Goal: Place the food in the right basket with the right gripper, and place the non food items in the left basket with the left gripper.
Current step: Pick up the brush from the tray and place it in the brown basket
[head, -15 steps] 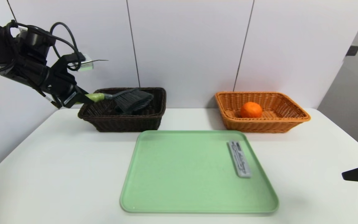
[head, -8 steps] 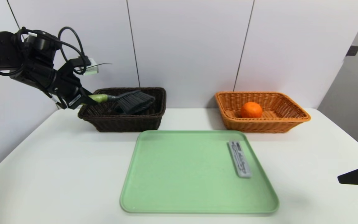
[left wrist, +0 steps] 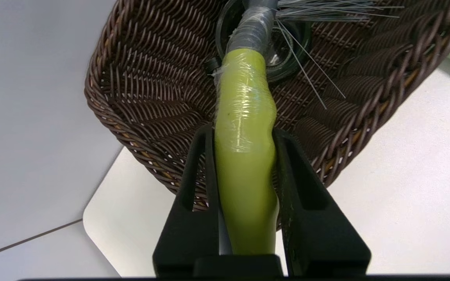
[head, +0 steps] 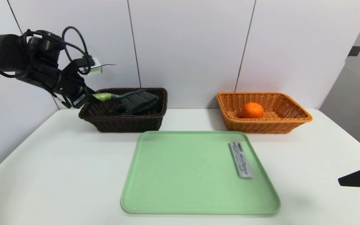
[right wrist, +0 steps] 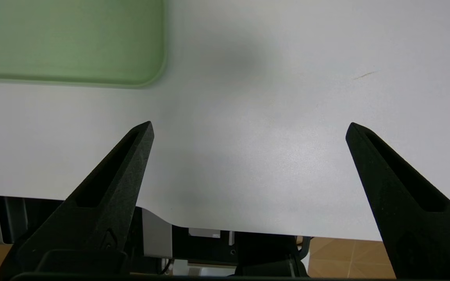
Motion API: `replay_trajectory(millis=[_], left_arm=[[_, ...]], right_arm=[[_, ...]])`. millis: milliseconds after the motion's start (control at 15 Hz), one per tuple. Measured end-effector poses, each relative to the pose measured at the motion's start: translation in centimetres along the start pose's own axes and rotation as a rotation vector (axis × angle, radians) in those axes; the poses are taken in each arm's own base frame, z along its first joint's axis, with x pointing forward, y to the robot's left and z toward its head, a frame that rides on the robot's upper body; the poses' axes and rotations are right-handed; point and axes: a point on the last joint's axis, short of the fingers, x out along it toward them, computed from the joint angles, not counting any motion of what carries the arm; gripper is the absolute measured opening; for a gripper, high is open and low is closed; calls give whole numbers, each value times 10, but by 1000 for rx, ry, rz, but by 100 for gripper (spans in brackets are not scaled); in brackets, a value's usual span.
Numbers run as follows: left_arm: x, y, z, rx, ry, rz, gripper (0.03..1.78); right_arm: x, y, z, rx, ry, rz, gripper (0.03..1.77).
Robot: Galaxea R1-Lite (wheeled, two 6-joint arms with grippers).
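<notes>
Brush [head: 137, 100] with a yellow-green handle sits bristle end inside the dark basket [head: 122, 123], its grip clamped by the left gripper [left wrist: 244, 134] over the rim. Some round glass thing [left wrist: 283, 50], perhaps a jar, lies beneath. Right gripper [right wrist: 250, 127] waits, fingers wide apart, over the table's right side [right wrist: 248, 175].

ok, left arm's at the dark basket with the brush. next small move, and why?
Probably lower the left gripper slightly, then release: its fingers hold the brush's green handle, the bristles already sit within the dark basket, but the handle's grip end looks raised near the rim.
</notes>
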Motion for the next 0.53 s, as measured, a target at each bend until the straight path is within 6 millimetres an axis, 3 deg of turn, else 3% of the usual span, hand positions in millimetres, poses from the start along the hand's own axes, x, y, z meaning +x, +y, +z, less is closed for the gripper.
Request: replay_trajectory(millis=[200, 533], left_arm=[[8, 2, -1, 3, -3, 14, 89], [11, 2, -2, 0, 4, 10, 128]], right_arm=[[0, 0, 1, 1, -13, 2, 170], [1, 0, 2, 1, -15, 3, 170]])
